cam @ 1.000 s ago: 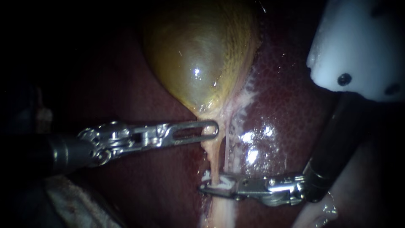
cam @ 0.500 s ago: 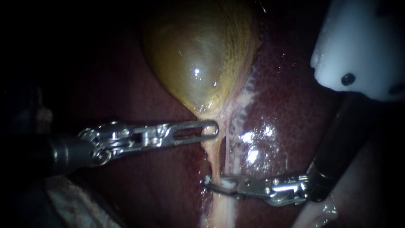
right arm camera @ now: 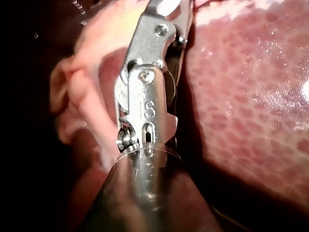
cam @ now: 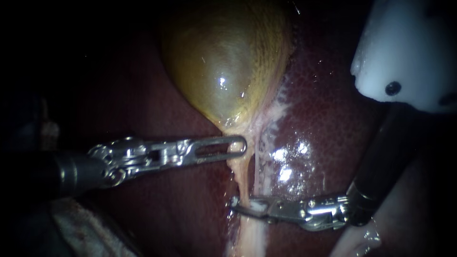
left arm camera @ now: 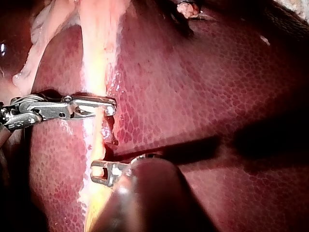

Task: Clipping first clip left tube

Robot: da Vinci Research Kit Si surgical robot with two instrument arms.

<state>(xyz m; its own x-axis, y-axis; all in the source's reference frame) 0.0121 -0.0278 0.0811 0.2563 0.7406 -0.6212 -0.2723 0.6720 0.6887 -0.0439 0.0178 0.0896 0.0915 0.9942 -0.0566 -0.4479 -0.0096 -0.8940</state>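
Endoscope view: the light is one pool centred in the frame. It falls off to near-black across the left third and the upper left corner.

The backdrop is the liver, dark red, finely mottled and wet, with bright glare patches right of centre.

Lower left corner: pale, stained, cloth-like material, dim; kind not clear.

Left wrist view: the same mottled liver surface fills the backdrop, crossed by a dark shadow band.

Endoscope: close, facing gallbladder. Wrist cameras: closer, facing tube off gallbladder's neck from opposite sides; all three share liver.
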